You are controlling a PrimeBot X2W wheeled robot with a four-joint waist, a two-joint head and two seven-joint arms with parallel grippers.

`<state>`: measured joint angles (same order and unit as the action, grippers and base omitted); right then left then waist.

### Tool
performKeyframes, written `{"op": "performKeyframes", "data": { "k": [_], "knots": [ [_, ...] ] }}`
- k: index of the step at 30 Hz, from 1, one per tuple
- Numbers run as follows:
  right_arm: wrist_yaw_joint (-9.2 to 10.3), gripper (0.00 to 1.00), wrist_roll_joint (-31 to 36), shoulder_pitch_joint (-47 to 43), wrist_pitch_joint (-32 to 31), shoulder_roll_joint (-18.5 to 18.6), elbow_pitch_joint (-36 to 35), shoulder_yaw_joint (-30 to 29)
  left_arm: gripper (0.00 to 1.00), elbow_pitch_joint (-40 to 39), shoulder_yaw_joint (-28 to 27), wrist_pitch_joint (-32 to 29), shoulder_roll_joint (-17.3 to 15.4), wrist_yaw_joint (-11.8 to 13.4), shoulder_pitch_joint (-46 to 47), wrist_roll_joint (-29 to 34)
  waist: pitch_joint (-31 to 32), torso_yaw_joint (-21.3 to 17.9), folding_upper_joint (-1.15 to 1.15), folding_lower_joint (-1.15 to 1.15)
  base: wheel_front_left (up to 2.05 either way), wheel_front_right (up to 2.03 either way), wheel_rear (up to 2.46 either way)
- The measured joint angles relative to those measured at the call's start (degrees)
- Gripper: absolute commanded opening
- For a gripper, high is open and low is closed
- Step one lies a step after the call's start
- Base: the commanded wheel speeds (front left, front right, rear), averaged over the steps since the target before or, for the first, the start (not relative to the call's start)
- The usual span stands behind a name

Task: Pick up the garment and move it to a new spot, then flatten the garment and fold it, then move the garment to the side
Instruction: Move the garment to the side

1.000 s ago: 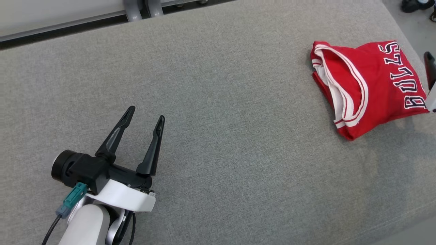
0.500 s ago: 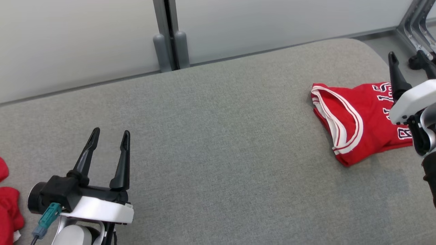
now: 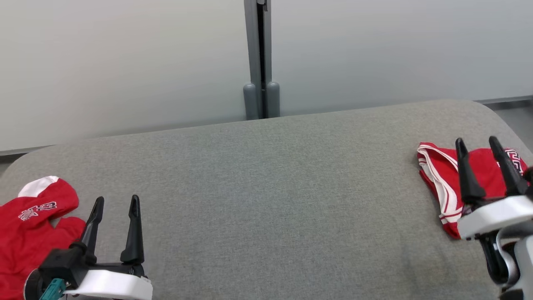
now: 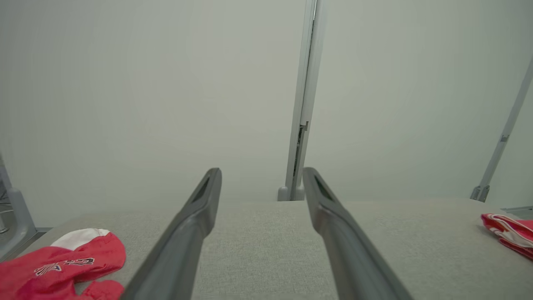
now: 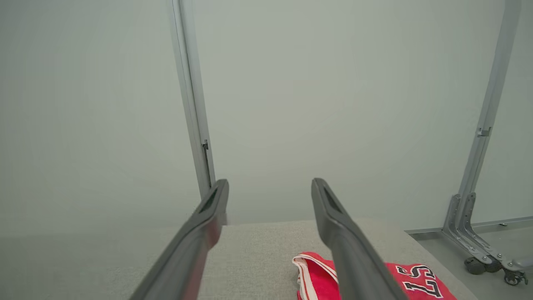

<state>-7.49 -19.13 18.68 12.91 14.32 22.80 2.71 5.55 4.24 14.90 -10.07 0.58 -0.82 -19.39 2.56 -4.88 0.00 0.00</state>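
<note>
A folded red garment [image 3: 437, 175] with white trim and lettering lies flat at the right end of the grey padded table [image 3: 266, 187]. In the right wrist view the garment [image 5: 416, 281] sits just below and beyond my right gripper [image 5: 270, 183]. In the head view my right gripper [image 3: 476, 141] hangs open over the garment's near edge, holding nothing. My left gripper [image 3: 116, 200] is open and empty at the lower left, and the left wrist view shows its [image 4: 261, 173] fingers spread wide above the table.
A second, crumpled red and white garment [image 3: 29, 225] lies at the table's left end, beside my left gripper; the left wrist view shows this heap [image 4: 62, 262] low on the left. A pale wall with a grey post [image 3: 261, 62] stands behind the table. A wheeled metal frame [image 5: 470, 233] stands right of it.
The head camera has tilted up and turned, bringing the wall and the left heap into view. My right gripper now shows both fingers, open in front of the folded garment, which lies as before.
</note>
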Motion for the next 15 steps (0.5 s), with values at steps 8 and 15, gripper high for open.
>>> {"op": "performKeyframes", "data": {
  "k": [8,15],
  "knots": [
    [0.00,1.00,0.7,-12.5,0.7,-2.6,-9.4,-0.9,1.00,2.9,0.2,0.1,2.0,-1.1,-0.8,1.3,1.3,3.4,0.00,0.00,0.00,0.00,0.00],
    [0.00,1.00,1.0,-17.2,1.5,-3.4,-11.5,1.6,1.00,4.4,-0.6,0.1,3.6,-2.2,-1.3,3.3,1.5,4.8,0.00,0.00,0.00,0.00,0.00]
  ]
}}
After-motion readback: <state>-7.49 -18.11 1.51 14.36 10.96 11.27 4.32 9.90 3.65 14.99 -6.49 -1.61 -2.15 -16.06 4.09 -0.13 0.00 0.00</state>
